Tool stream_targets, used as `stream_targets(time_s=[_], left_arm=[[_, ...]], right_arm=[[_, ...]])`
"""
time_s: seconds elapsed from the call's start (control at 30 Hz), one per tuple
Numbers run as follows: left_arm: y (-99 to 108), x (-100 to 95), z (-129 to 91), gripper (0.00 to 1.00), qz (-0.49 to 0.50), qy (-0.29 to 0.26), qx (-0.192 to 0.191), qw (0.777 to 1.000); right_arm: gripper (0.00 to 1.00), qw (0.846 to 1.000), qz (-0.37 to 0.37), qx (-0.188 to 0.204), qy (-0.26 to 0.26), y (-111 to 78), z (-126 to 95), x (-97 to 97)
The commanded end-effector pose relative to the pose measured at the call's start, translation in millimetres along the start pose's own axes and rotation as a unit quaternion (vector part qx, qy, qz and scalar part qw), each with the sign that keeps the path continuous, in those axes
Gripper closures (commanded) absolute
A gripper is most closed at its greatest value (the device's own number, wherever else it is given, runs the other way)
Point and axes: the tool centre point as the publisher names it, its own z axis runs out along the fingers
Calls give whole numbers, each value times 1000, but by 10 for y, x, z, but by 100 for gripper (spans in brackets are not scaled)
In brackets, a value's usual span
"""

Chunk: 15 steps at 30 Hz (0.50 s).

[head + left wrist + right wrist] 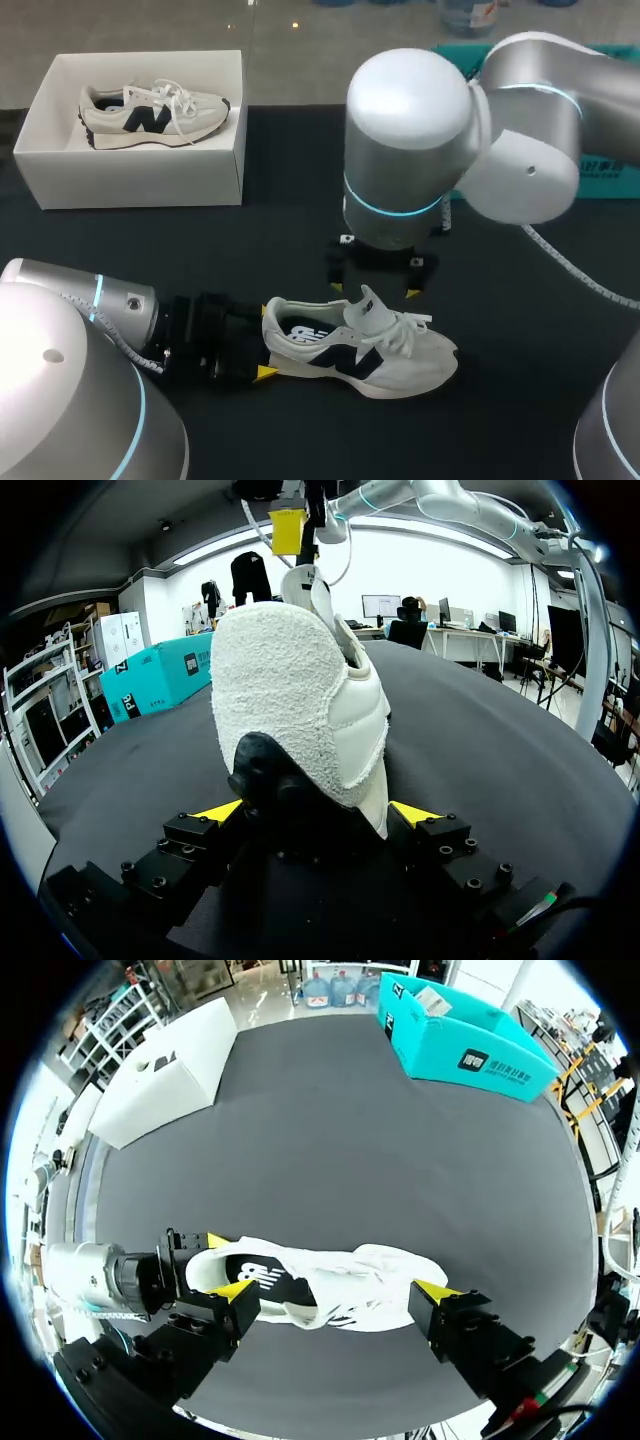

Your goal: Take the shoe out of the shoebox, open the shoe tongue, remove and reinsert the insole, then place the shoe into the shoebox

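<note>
Left gripper (315, 815) clamps the heel of the shoe (360, 345), upright on the table (520, 330) well apart from the shoebox (130, 170); right gripper (333, 1290) hangs spread above it, so taking out the insole looks next, needing a precise pinch.

A robotics lab: my left arm (60, 330) and right arm (430, 140) reach over a black table (500, 420)

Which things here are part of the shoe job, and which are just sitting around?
In the job: shoe on the table, left gripper on its heel, right gripper above it, shoebox.
Just lying about: second shoe inside the shoebox, teal box.
</note>
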Motion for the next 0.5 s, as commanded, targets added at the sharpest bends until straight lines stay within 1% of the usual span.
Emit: stream_targets(time_s=[0.03,0.23,0.27,0.3,0.33,0.37,0.4,0.47,0.5], left_arm=[[16,13,16,100,0,0,-2,1000],[16,13,16,100,0,0,-2,1000],[16,13,16,100,0,0,-2,1000],[16,13,16,100,0,0,-2,1000],[16,13,16,100,0,0,-2,1000],[16,13,16,100,0,0,-2,1000],[16,13,16,100,0,0,-2,1000],[16,13,16,100,0,0,-2,1000],[16,13,16,100,0,0,-2,1000]], right_arm=[[0,995,69,2,77,8,36,-91],[0,995,69,2,77,8,36,-91],[0,995,57,5,85,13,32,-71],[0,995,56,5,79,16,25,-62],[0,996,41,17,79,23,27,-38],[0,995,36,18,89,30,33,-18],[0,995,37,17,87,32,28,-8],[0,995,22,29,95,46,31,18],[0,995,17,35,88,56,28,31]])
